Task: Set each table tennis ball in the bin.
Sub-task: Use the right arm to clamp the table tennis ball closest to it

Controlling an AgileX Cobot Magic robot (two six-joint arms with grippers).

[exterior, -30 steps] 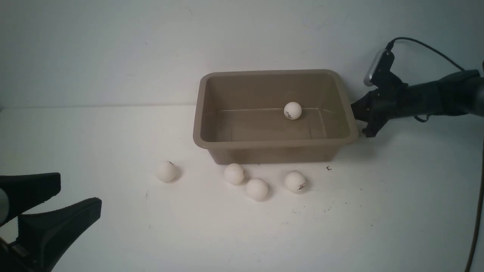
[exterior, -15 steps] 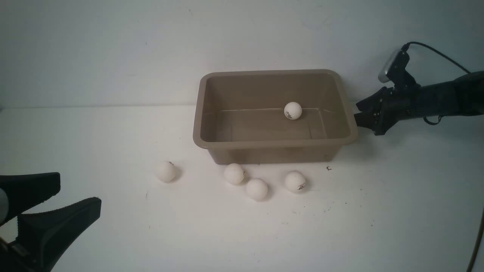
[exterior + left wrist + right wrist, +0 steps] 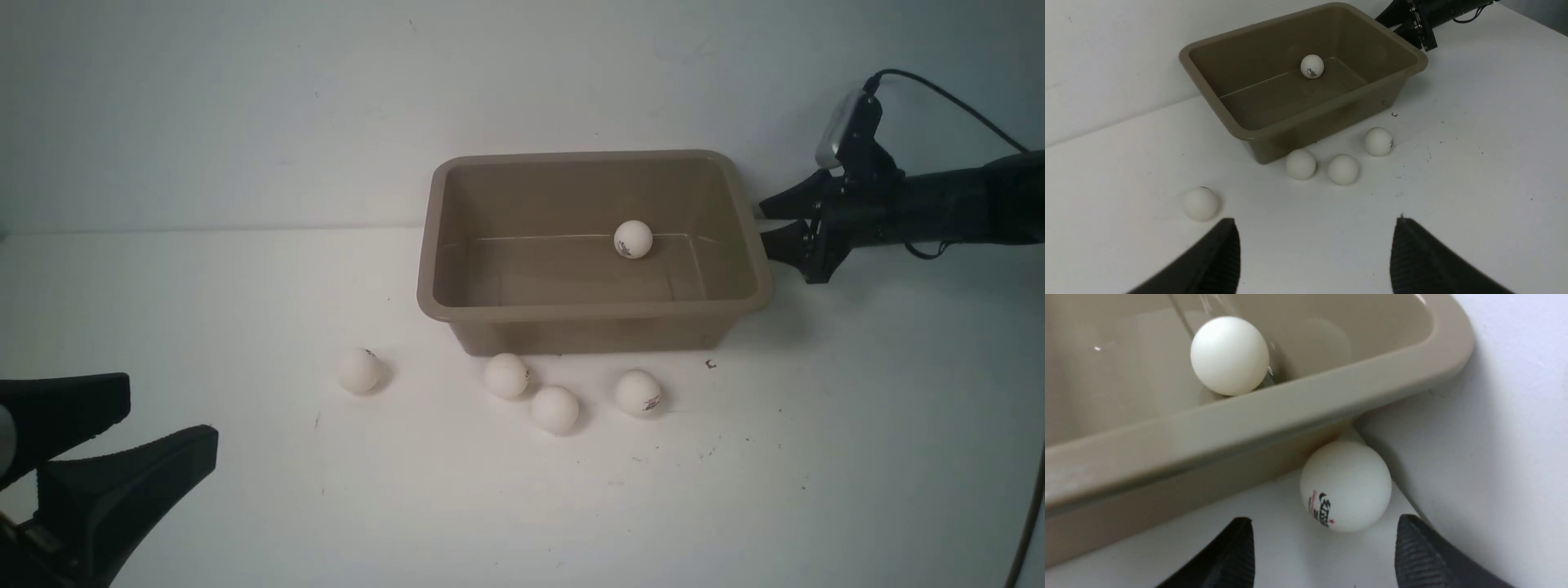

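Note:
The taupe bin (image 3: 571,310) stands mid-table with one table tennis ball (image 3: 633,238) inside. Several more balls lie on the table before its front wall, from the leftmost one (image 3: 359,370) to the rightmost one (image 3: 638,392). My right gripper (image 3: 766,224) is open at the bin's right end. In its wrist view the jaws (image 3: 1325,520) stand apart just short of a logo-printed ball (image 3: 1345,486), which rests on the table against the bin's outer corner (image 3: 1249,424). That ball is hidden in the front view. My left gripper (image 3: 167,420) is open and empty at the near left.
A white back wall rises close behind the bin and right beside the corner ball. The right arm's cable (image 3: 939,90) loops above it. In the left wrist view the leftmost ball (image 3: 1200,203) lies just past my left fingertip (image 3: 1229,228).
The right gripper has gone from shut to open and has risen only slightly, staying beside the bin's right rim. The left arm and the balls have not moved.

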